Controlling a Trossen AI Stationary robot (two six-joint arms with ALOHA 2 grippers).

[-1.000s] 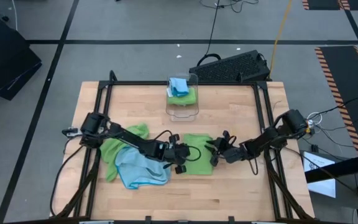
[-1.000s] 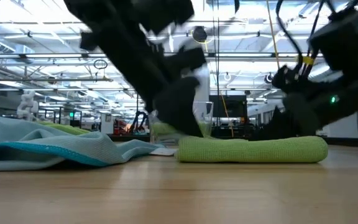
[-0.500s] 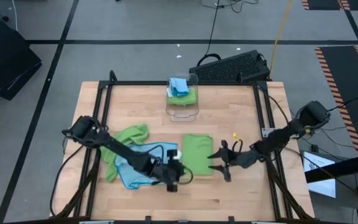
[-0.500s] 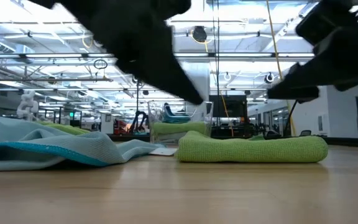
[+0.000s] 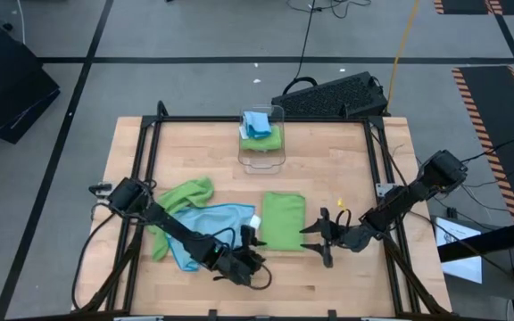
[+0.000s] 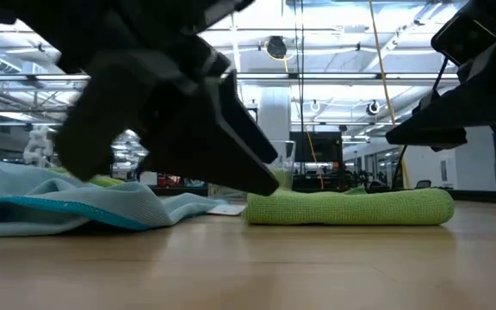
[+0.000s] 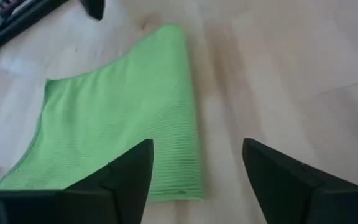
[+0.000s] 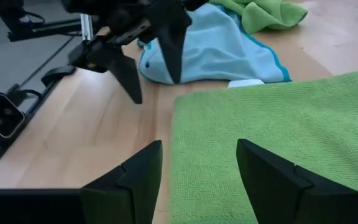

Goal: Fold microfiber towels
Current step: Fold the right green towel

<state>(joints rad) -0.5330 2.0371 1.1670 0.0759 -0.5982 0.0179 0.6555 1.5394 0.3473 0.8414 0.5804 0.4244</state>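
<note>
A folded lime green towel [image 5: 282,220] lies flat on the table between my two grippers, which touch nothing. It also shows in the low view [image 6: 351,207]. My left gripper [image 5: 255,257] stands open off the towel's near left corner, fingers toward the towel [image 7: 123,124]. My right gripper [image 5: 316,236] stands open just off the towel's right edge, above the table. A light blue towel [image 5: 205,227] lies spread and rumpled to the left, with a white tag [image 5: 255,220] at its edge. A crumpled green towel [image 5: 183,194] lies at the blue towel's far left edge.
A clear plastic bin [image 5: 263,156] at the table's far middle holds a blue towel and a green towel. A black frame rail [image 5: 373,169] runs along the table's sides. A black keyboard-like object [image 5: 333,96] lies beyond the far edge. Bare wood lies along the near edge.
Both grippers have opened and drawn off the folded green towel. The left went toward the table's near edge. The right went up and toward the near edge. The towel stays folded flat where it was.
</note>
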